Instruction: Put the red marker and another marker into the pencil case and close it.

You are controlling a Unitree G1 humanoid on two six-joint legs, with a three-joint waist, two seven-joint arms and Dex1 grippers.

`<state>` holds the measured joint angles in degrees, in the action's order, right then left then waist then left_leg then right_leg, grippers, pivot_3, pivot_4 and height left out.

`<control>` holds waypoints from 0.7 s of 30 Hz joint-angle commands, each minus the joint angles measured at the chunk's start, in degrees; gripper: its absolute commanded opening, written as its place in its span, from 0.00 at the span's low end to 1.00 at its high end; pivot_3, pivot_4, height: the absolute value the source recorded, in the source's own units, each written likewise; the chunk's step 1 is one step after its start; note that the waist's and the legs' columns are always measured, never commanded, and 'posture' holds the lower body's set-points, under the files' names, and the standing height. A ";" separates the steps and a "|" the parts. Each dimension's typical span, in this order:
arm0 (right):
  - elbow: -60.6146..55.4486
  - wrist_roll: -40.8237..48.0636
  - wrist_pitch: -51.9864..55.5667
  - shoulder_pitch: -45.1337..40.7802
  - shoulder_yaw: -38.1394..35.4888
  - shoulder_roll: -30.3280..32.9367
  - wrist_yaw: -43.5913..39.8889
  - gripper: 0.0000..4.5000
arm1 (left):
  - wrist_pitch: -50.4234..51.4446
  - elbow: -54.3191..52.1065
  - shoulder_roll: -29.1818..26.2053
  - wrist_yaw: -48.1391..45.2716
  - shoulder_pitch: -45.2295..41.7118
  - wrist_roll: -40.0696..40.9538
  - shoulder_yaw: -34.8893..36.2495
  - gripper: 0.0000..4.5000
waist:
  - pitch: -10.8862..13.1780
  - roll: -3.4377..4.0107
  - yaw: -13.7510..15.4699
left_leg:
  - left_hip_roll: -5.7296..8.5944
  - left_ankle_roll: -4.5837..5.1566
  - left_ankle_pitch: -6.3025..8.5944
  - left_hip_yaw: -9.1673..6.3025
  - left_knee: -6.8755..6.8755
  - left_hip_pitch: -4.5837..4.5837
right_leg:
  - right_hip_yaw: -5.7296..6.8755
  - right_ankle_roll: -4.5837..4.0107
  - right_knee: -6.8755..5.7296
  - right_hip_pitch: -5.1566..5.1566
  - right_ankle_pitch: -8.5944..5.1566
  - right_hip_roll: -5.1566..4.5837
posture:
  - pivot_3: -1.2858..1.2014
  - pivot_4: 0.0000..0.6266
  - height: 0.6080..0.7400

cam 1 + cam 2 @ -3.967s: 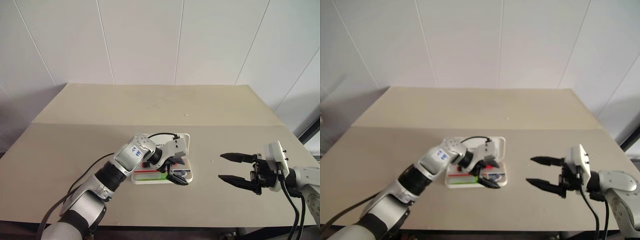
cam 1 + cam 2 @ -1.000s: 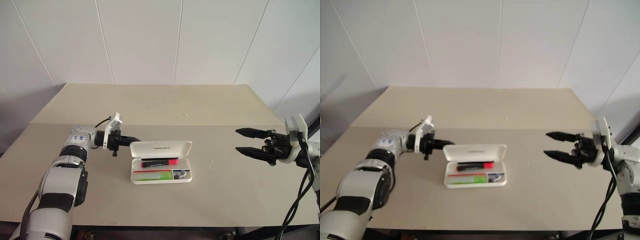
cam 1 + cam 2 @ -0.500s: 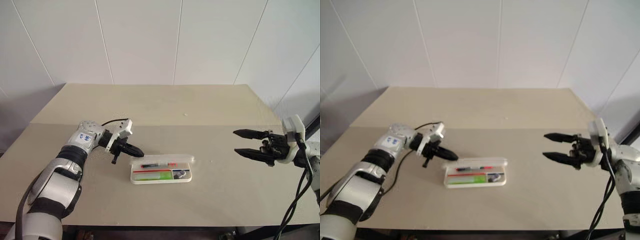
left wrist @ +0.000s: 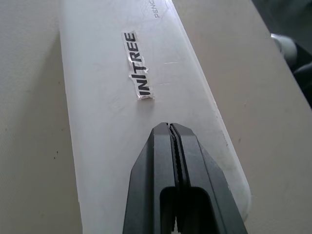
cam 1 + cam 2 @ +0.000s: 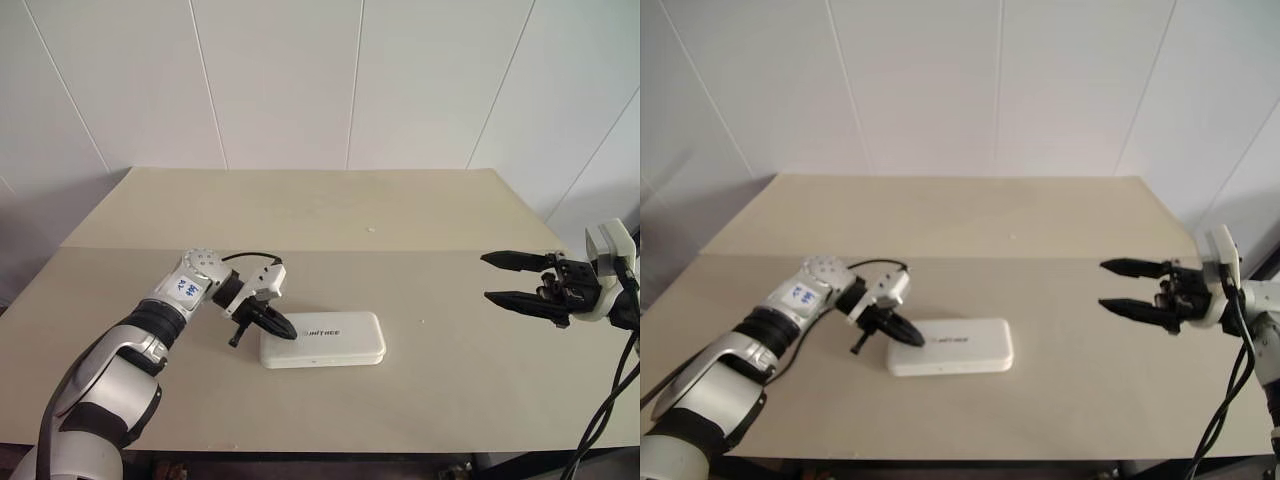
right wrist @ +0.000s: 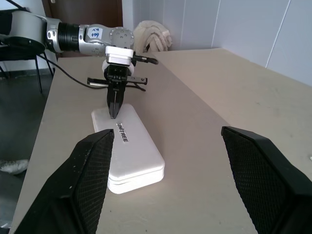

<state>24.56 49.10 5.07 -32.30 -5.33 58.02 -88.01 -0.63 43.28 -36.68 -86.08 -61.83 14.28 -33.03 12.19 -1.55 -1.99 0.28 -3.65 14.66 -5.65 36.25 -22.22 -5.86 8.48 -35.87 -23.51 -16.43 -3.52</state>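
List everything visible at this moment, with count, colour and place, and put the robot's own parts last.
pencil case: one, white, lid down flat with small dark lettering, lying near the middle of the table's front half.
table: one, beige, reaching back to the wall.
wall: white panels behind the table.
cloth bundle: one, pale, beyond the table's far edge in the right wrist view.
left gripper: one, black fingers shut, tip down at the case's left end, over its lid.
right gripper: one, black fingers wide open and holding nothing, above the table's right side, well clear of the case.
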 commanded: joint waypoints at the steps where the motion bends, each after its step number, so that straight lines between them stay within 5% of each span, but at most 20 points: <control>1: -0.25 0.79 -1.17 -0.74 -0.46 0.90 -4.49 1.00 | -2.84 0.65 0.23 -6.42 0.28 -5.06 -2.28 0.01 | -0.01 0.02 0.03 | 0.00 0.00 0.00 0.00 0.01 0.02 | 0.00 0.00 0.00 0.02 0.00 0.00 | 0.52 0.24 1.00; 9: -0.24 -0.25 -1.35 -0.86 -0.41 -0.41 -4.49 1.00 | -9.74 6.69 3.98 -4.42 -1.20 -11.65 -0.14 0.01 | -0.07 0.12 0.22 | 0.03 0.08 -0.05 0.02 0.21 0.17 | -0.02 0.01 0.01 0.29 0.01 0.00 | 0.52 0.24 1.00; 21: -1.44 -0.88 -0.15 -0.22 -1.36 -0.35 -4.49 1.00 | 0.74 -1.11 7.46 -3.72 3.48 4.00 21.28 0.01 | -0.03 0.10 -0.12 | 0.01 0.17 -0.08 -0.01 0.20 -0.12 | -0.04 0.05 -0.08 -0.04 0.07 -0.01 | 0.52 0.24 1.00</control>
<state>24.66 47.91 4.99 -32.28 -4.94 57.36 -88.07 -1.14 45.37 -28.16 -86.04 -59.68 15.57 -14.46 12.17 -1.45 -2.10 0.28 -3.48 14.58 -5.65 36.37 -22.31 -5.89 8.53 -35.92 -23.55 -16.38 -3.53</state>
